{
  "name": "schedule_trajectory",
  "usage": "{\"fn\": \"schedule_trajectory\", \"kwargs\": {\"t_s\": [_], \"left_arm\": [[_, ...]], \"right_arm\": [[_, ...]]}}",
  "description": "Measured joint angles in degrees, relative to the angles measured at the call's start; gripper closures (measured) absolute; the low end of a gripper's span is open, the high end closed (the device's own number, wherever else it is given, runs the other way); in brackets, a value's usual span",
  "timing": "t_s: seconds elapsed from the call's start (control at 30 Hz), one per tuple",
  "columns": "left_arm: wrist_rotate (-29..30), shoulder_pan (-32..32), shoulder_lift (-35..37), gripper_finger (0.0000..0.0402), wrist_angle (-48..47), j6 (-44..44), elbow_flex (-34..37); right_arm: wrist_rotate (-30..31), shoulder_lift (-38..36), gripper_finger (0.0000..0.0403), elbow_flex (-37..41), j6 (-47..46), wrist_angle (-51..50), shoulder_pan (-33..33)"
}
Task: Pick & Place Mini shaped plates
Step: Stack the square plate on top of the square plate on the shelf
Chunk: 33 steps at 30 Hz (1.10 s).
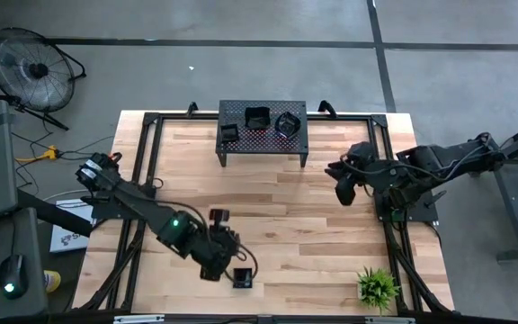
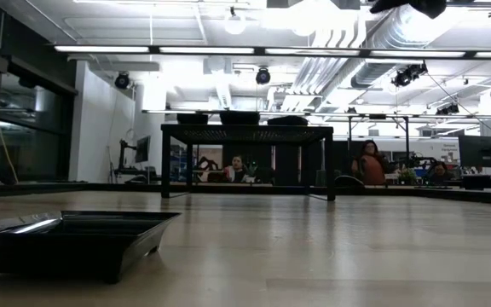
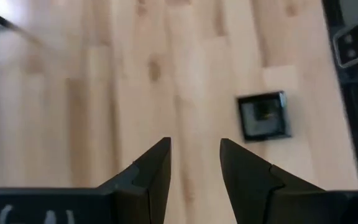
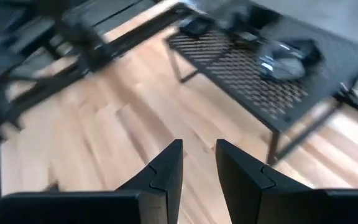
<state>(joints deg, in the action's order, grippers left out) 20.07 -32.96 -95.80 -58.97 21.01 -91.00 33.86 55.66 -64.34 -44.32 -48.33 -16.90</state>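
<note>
Left pincer (image 3: pixel 194 165): fingers apart by a narrow gap, nothing between them, hanging over bare wood at the near side of the counter (image 1: pixel 277 202). In the left wrist view one small square plate (image 3: pixel 264 116) lies flat on the boards ahead of the fingertips and off to one side, apart from them. The high view places this same plate (image 1: pixel 242 279) near the counter's front edge, just beside the left pincer (image 1: pixel 226 261); the low view shows it close up as a shallow dark dish (image 2: pixel 71 239) resting level on the wood.

Right pincer (image 4: pixel 199 163): fingers likewise narrowly parted and empty, held above the counter at its right side (image 1: pixel 343 191) and aimed toward the perforated stand (image 4: pixel 263 68). Three more mini plates sit on the stand top (image 1: pixel 262 126): a small one at its left (image 1: pixel 229 133), a square one in the middle (image 1: pixel 257 117), a rounded one to the right (image 1: pixel 287 123).

Step in hand, as judged: the left arm is either approaching the lone plate to grasp it or has just set it down; the frames do not settle which. If a pick is intended, the next move calls for shifting the pincer sideways over the plate, widening the fingers to span a rim, then descending.
</note>
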Motion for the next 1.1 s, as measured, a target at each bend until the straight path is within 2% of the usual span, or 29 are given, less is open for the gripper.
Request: {"fn": "schedule_trajectory", "kwargs": {"t_s": [0.13, 0.23, 0.4, 0.53, 0.63, 0.77, 0.9, 1.1], "left_arm": [[-3.5, -1.1, 0.0, 0.0268, 6.0, 4.9, 6.7], [-6.1, -0.9, 0.0, 0.0268, 10.9, 7.3, 10.4], [-7.8, -1.0, 0.0, 0.0268, 16.2, 7.9, 13.0], [-7.7, -0.9, 0.0, 0.0268, 15.3, 7.7, 13.0], [-7.5, -0.8, 0.0, 0.0268, 15.2, 5.9, 13.0], [-7.1, -0.8, 0.0, 0.0268, 15.1, 3.9, 13.0], [-7.1, -0.8, 0.0, 0.0268, 15.2, 3.4, 13.1], [-8.9, -0.8, -2.8, 0.0268, 16.1, 3.3, 14.3]], "right_arm": [[1.2, -0.5, 0.0311, 1.6, 8.0, 5.5, -4.0], [1.5, -2.2, 0.0311, 6.5, 10.3, 12.7, -6.7], [-0.6, -7.7, 0.0311, 19.7, 9.8, 28.2, -9.7], [-3.2, -14.8, 0.0311, 30.6, 9.8, 42.5, -10.0], [-3.0, -20.6, 0.0311, 37.8, 9.8, 48.7, -10.0], [-3.2, -28.9, 0.0311, 44.2, 9.9, 50.7, -8.7], [-7.3, -36.0, 0.0311, 47.6, 13.4, 50.2, -6.1], [-8.5, -43.4, 0.0311, 48.4, 17.8, 39.7, -0.8]]}}
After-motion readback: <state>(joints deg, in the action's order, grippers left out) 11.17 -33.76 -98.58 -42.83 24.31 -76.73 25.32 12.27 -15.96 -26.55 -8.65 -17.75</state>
